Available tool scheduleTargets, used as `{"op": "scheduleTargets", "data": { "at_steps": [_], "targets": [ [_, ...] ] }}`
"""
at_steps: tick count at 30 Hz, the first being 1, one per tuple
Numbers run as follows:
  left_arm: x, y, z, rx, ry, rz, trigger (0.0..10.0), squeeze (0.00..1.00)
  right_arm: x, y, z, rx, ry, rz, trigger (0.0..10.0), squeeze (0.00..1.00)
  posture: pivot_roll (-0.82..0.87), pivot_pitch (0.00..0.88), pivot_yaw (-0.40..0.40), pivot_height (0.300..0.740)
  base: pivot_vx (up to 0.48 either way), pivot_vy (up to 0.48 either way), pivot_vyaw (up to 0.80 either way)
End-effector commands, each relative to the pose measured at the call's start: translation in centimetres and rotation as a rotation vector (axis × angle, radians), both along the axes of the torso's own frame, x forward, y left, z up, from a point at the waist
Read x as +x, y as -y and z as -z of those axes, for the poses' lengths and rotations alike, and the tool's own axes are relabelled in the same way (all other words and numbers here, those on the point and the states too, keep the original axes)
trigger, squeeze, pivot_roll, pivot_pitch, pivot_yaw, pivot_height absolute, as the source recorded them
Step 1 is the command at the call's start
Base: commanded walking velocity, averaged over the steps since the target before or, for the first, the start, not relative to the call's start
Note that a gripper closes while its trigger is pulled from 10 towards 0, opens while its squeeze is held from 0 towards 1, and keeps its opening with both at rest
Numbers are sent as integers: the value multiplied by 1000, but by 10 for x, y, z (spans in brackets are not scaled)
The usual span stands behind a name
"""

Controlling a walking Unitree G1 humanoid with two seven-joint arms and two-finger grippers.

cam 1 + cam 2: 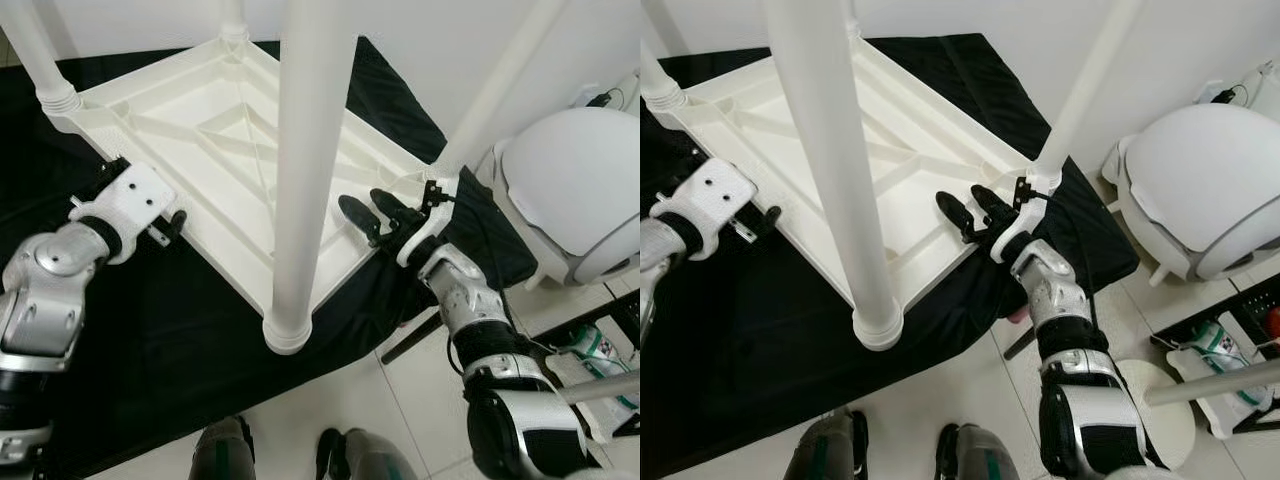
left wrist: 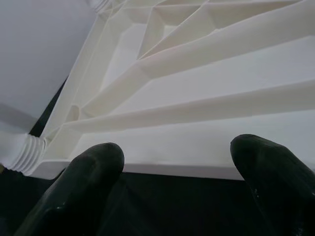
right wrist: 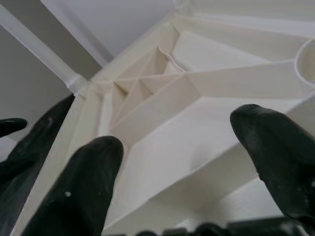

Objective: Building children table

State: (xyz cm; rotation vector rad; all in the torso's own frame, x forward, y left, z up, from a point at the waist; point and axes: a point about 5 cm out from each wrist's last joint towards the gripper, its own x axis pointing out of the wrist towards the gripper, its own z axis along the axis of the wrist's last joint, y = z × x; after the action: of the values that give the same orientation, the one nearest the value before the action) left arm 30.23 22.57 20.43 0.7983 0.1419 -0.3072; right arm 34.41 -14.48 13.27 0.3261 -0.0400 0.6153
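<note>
White table upside down on a black cloth over a raised worktop, ribbed underside facing up; four white legs rising from its corners, the nearest leg seated in its socket at the near corner; white round appliance on the tiled floor to the right, well apart from the table. Left gripper at the table's left edge, fingers spread open just beside the rim, holding nothing; right gripper over the right edge near the right leg, fingers likewise open and empty.
</note>
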Motion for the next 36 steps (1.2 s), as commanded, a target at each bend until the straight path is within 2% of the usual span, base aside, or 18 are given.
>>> {"op": "scheduleTargets", "data": {
  "at_steps": [1, 4, 5, 7, 8, 9, 13, 14, 19, 23, 30, 36],
  "targets": [
    [4, -2, 3, 12, 21, -25, 10000, 0, -5, 16, 7, 0, -21, 124, 10000, 0, 77, 85, -70, 740, 0, 0, 0],
    [10, -4, 4, 15, 26, -34, 10000, 0, -11, 27, 2, -24, 45, 309, 10000, 0, 69, 89, -68, 740, 0, 0, 0],
    [10, -4, 4, 15, 26, -34, 10000, 0, -11, 27, 2, -24, 45, 309, 10000, 0, 69, 89, -68, 740, 0, 0, 0],
    [13, -2, 6, 7, 22, -33, 10000, 0, -17, 32, -1, -80, 102, 441, 10000, 0, 61, 91, -66, 740, 0, 0, 0],
    [13, -2, 6, 7, 22, -33, 10000, 0, -17, 32, -1, -80, 102, 441, 10000, 0, 61, 91, -66, 740, 0, 0, 0],
    [15, -1, 8, 5, 15, -34, 10000, 0, -20, 33, -1, -74, 105, 498, 10000, 0, 56, 92, -63, 740, 0, 0, 0],
    [18, 1, 15, 13, 2, -26, 10000, 0, -25, 35, 4, -54, 44, 602, 10000, 0, 55, 95, -63, 740, 0, 0, 0],
    [19, 1, 17, 22, -3, -25, 10000, 0, -26, 36, 7, -77, 25, 637, 10000, 0, 59, 95, -65, 740, 0, 0, 0],
    [23, -4, 21, 44, -27, -49, 10000, 0, -27, 39, 20, -59, -62, 717, 10000, 0, 64, 95, -65, 740, 0, 0, 0],
    [24, -10, 23, 64, -47, -85, 10000, 0, -24, 40, 20, -52, -78, 743, 10000, 0, 67, 94, -65, 740, 0, 0, 0],
    [23, -16, 28, 105, -62, -104, 10000, 0, -17, 37, 23, 29, -150, 742, 10000, 0, 70, 91, -65, 740, 0, 0, 0],
    [16, -18, 35, 146, -94, -89, 10000, 0, -5, 37, 20, 15, -199, 736, 10000, 0, 77, 93, -70, 740, 0, 0, 0]
  ]
}}
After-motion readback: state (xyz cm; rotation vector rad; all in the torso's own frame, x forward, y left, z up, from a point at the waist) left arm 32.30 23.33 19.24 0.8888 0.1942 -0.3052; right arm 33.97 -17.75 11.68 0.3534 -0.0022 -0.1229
